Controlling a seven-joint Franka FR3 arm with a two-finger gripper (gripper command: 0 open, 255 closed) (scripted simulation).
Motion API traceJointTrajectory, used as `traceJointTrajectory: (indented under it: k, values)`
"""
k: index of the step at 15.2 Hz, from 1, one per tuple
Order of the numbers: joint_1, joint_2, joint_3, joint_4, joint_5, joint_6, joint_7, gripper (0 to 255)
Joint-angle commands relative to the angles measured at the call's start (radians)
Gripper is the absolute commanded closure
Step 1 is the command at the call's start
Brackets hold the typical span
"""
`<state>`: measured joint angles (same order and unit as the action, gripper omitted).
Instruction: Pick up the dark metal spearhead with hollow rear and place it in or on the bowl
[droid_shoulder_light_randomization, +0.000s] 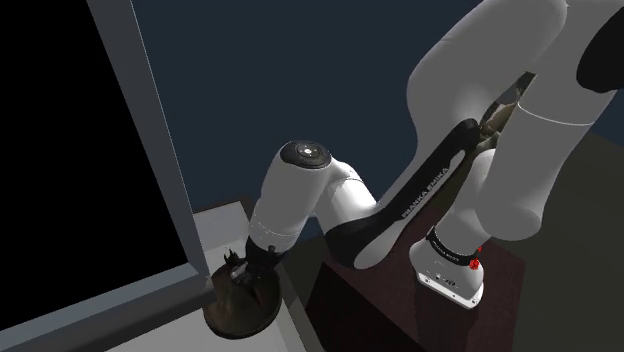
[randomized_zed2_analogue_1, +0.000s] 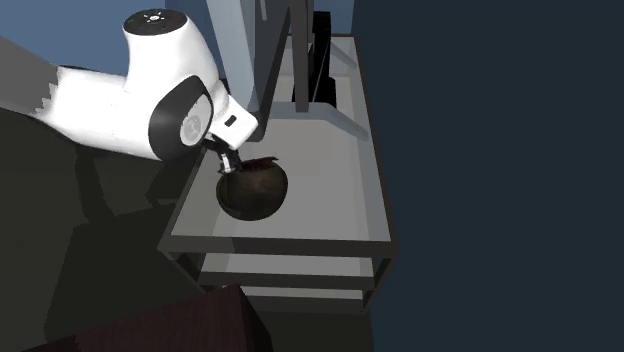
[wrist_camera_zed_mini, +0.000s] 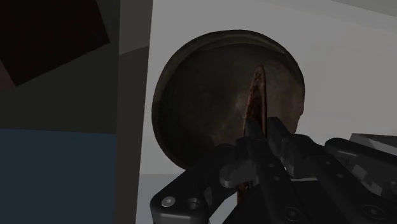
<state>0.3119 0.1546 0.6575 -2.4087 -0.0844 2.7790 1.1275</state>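
The black two-finger gripper (wrist_camera_zed_mini: 262, 145) is clamped on the thin, dark, rusty metal spearhead (wrist_camera_zed_mini: 257, 95), which hangs just above the inside of the dark round bowl (wrist_camera_zed_mini: 191, 121). I judge the spearhead stiff, rather light and slippery. A hold on its flat faces seems safest.

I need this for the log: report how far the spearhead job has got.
Done: the spearhead is picked up and clasped in the gripper. In hand: it is held over the opening of the dark bowl, which stands on the grey shelf. Left: open the gripper so it rests in the bowl. I cannot tell if it touches yet.
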Motion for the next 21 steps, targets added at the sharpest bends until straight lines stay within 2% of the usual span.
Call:
traceJointTrajectory:
  k: [1, 12, 20, 21]
  values:
    - [0.015, 0.026, -0.019, -0.003, -0.041, 0.025, 0.030, 255]
    - [0.146, 0.175, -0.186, 0.007, -0.248, 0.153, 0.180, 255]
    - [0.149, 0.177, -0.189, 0.008, -0.250, 0.154, 0.181, 255]
    - [0.149, 0.177, -0.189, 0.008, -0.250, 0.154, 0.181, 0]
